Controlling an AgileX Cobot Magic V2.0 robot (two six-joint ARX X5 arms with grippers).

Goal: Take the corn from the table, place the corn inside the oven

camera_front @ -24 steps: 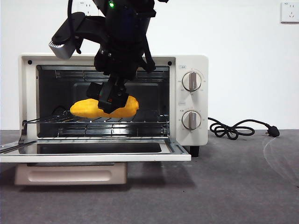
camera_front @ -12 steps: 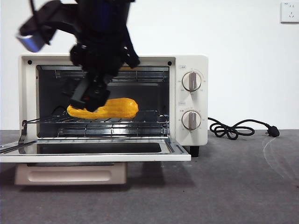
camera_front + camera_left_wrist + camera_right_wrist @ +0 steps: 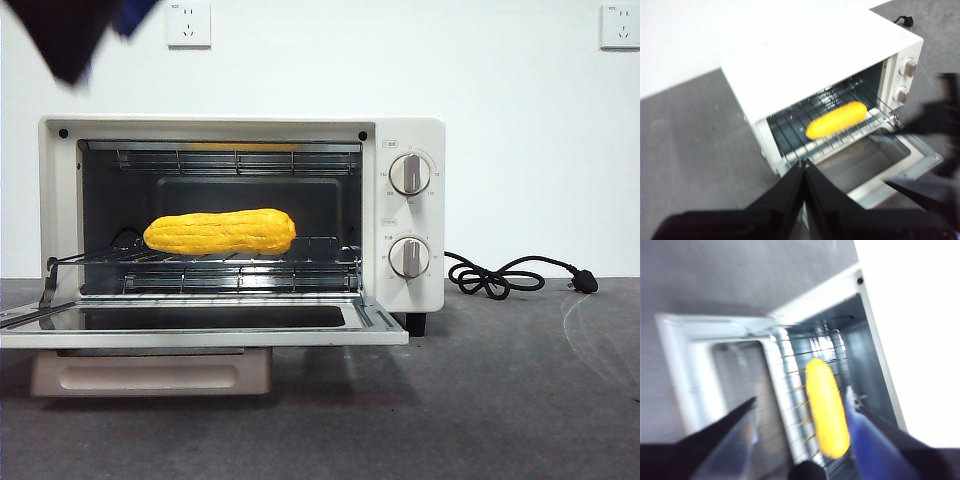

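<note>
The yellow-orange corn (image 3: 220,232) lies lengthwise on the wire rack (image 3: 240,262) inside the cream-white oven (image 3: 410,130), whose door (image 3: 200,325) hangs open and flat. In the right wrist view the corn (image 3: 827,412) shows beyond my right gripper (image 3: 800,395), which is open, empty and drawn back from the oven mouth. A blurred black shape in the top left corner of the front view is an arm (image 3: 65,35). My left gripper (image 3: 803,163) is shut on nothing, held high and back from the oven (image 3: 790,60), with the corn (image 3: 836,120) in sight on the rack.
A black power cord (image 3: 500,275) lies coiled on the dark grey table (image 3: 500,400) right of the oven. Two knobs (image 3: 410,174) face front. Wall sockets (image 3: 188,22) sit high on the white wall. A dark blurred arm (image 3: 940,115) shows in the left wrist view.
The arm that held the corn in the oven has let go and pulled up and left, almost out of the front view. The corn stays on the rack.
</note>
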